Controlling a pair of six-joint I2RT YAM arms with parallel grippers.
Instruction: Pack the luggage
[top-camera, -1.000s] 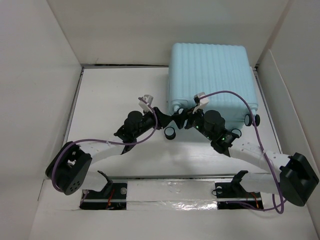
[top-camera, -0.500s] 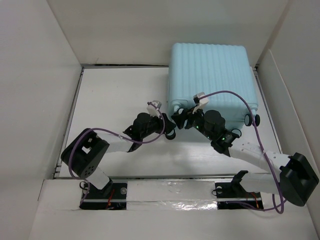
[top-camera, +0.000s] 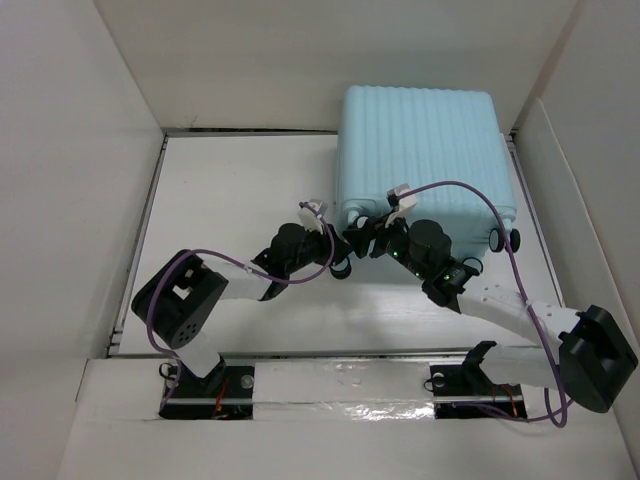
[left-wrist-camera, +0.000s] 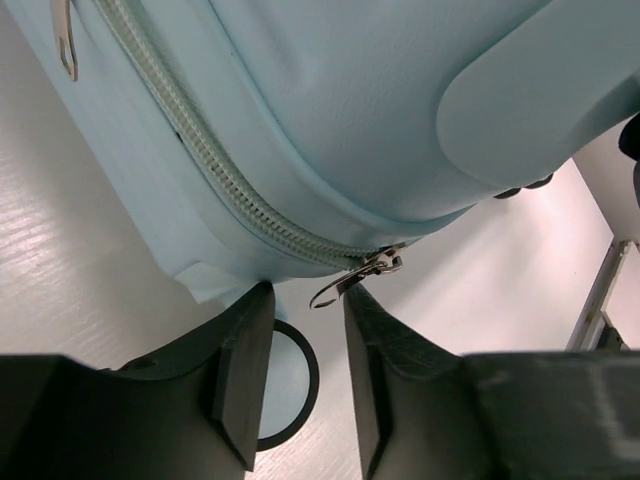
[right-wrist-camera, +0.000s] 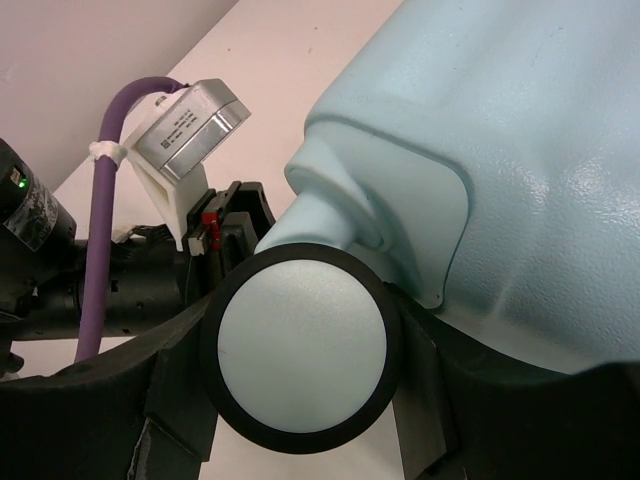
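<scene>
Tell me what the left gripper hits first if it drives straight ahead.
Probably the zipper pull just past the left gripper, then the luggage seam behind it; depth is unclear.

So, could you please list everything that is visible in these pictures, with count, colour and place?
luggage: one, pale aqua, closed, at the far right of the table
wheels: five seen from above, black with pale faces, at the luggage's near end
zipper pulls: two, silver, on the luggage's zipper
table: one, white, under everything
walls: white, around the table
left gripper: one, black, open, just short of a zipper pull
right gripper: one, black, fingers against both sides of a wheel
cables: two, purple, one along each arm
</scene>
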